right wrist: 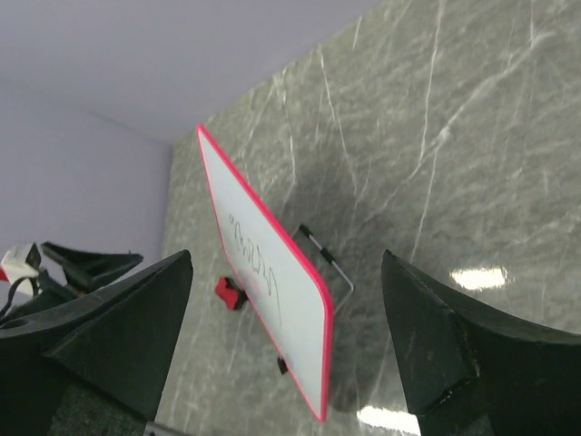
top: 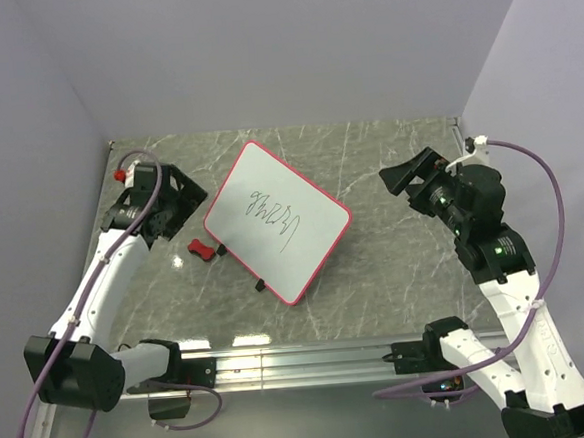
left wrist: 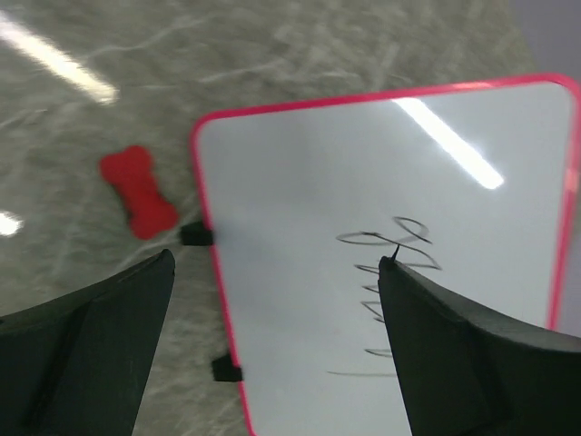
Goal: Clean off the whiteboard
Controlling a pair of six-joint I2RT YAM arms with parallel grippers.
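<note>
The whiteboard (top: pixel 277 220), white with a red-pink frame and a black scribble in its middle, stands tilted on a wire prop in the middle of the table. It also shows in the left wrist view (left wrist: pixel 381 227) and the right wrist view (right wrist: pixel 263 272). A small red-and-black eraser (top: pixel 203 250) lies on the table by the board's left edge, next to a black clip; it shows in the left wrist view (left wrist: pixel 138 192) and right wrist view (right wrist: pixel 230 292). My left gripper (top: pixel 185 191) hovers open left of the board. My right gripper (top: pixel 406 176) is open, to the board's right.
Grey marble tabletop (top: pixel 396 272) with pale walls at the back and sides. A metal rail (top: pixel 282 360) runs along the near edge. The board's wire stand (right wrist: pixel 329 259) sticks out behind it.
</note>
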